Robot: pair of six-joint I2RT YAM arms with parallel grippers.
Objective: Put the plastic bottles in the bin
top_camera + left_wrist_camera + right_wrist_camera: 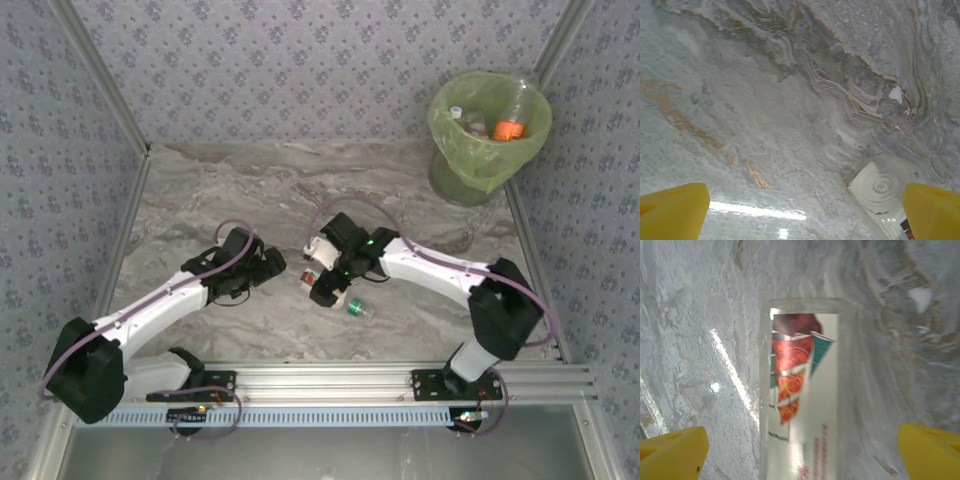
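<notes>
Two arms reach over the grey marble table (230,190), and both grippers are spread wide with nothing in them.

The right gripper (801,452) has its yellow fingertips (672,452) far apart, one at each bottom corner of the right wrist view. Between them lies a clear plastic bottle with a red, white and green label (800,385). It lies flat on the table, and neither fingertip touches it. From the top view, the right gripper (322,286) is low over the middle of the table, with a bit of red label (308,277) showing just beside it. A small clear bottle with a green label (358,306) lies on the table near that gripper, on the side closer to the arm bases.

The left gripper (802,212) is also let go — its yellow fingertips (672,210) sit wide apart over the bare marble. The round clear end of a bottle (880,187) shows near its right fingertip, not touching it. From the top, the left gripper (272,263) points toward the right gripper, close to it but apart.

The round bin with a light-green plastic bag (470,160) stands at the far right corner, well away from both grippers. Inside it lie bottles — a clear bottle with an orange part (508,130) and another with a white cap (457,113).
</notes>
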